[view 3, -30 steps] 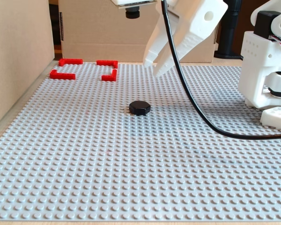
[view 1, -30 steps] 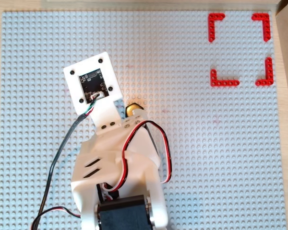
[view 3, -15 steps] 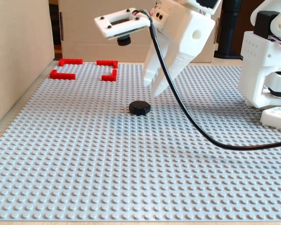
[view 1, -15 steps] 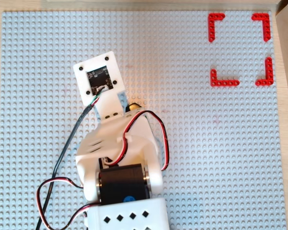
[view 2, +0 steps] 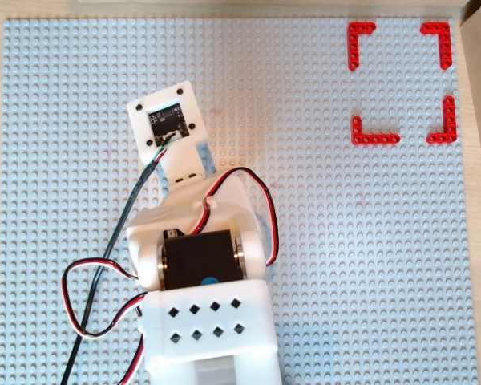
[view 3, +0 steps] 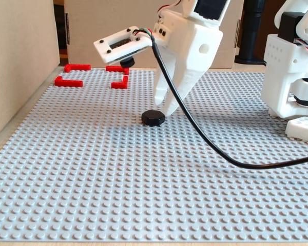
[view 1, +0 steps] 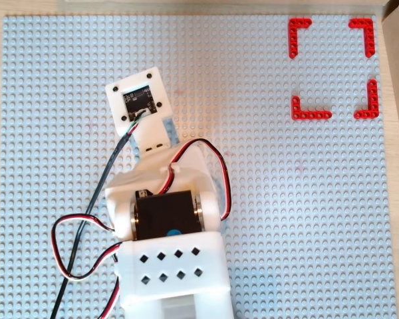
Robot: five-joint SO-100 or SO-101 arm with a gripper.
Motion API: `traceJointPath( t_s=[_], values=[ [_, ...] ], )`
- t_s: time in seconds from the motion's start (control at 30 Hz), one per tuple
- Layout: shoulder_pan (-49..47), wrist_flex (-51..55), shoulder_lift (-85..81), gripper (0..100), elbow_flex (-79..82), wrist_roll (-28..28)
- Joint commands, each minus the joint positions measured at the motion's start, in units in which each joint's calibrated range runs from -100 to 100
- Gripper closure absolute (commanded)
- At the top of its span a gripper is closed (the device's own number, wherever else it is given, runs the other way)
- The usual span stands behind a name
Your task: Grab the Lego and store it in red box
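1. In the fixed view the white arm leans forward and down from about 1 o'clock, its gripper pointing steeply at the grey studded baseplate.
2. The two white fingertips taper to points that hang just above the plate. A narrow gap shows between them, so the fingers stand slightly parted and pinch nothing.
3. The Lego, seen here as a low black hexagonal piece, lies flat on the baseplate near the middle of the fixed view. The fingertips sit just beside it at about its 1 o'clock; whether they touch its rim cannot be told.
4. A flat white camera mount juts from the gripper body toward 10 o'clock, tilted, with a black cable looping down from it and off to the right edge.
5. In both overhead views the arm covers the lower centre, its servo block and camera mount hiding both the hexagon and the fingertips.
6. The red box, four thin red corner pieces with gaps between them, sits at 1 o'clock in the overhead views. In the fixed view it lies at 10 o'clock, well apart from the hexagon.
7. The arm's white base stands at the right edge of the fixed view.
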Motion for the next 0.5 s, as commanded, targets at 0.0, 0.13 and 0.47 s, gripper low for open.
traceJointPath(
  t_s=[0.0, 0.13, 0.47],
  values=[
    [-0.22, 0.82, 2.13, 86, -4.50, -0.05],
    [-0.22, 1.26, 4.68, 86, -6.41, -0.05],
    [-0.22, 4.24, 11.12, 86, -11.05, 0.00]
  ],
)
